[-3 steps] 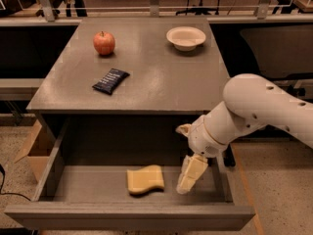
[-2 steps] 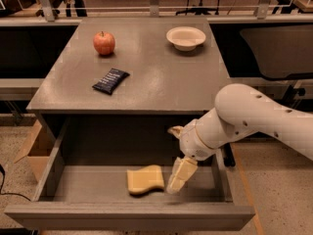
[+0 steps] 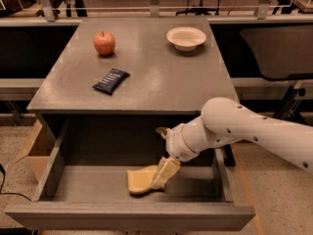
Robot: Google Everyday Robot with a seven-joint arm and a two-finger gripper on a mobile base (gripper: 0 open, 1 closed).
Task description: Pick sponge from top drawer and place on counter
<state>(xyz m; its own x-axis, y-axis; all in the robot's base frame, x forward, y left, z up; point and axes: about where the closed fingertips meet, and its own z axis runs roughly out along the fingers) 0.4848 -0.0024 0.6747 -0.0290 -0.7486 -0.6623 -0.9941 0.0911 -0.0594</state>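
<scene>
Pale yellow soft sponge (image 3: pixel 139 181) lies near gripper (image 3: pixel 166 173) inside grey top drawer (image 3: pixel 127 215).

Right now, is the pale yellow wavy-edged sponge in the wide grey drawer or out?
In. The sponge lies on the floor of the pulled-out top drawer, with the gripper at one end.

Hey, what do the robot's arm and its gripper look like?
The arm is smooth, rounded and white, with a few small dark dots. Its gripper, down in the top drawer, is blocky and pale yellow.
</scene>
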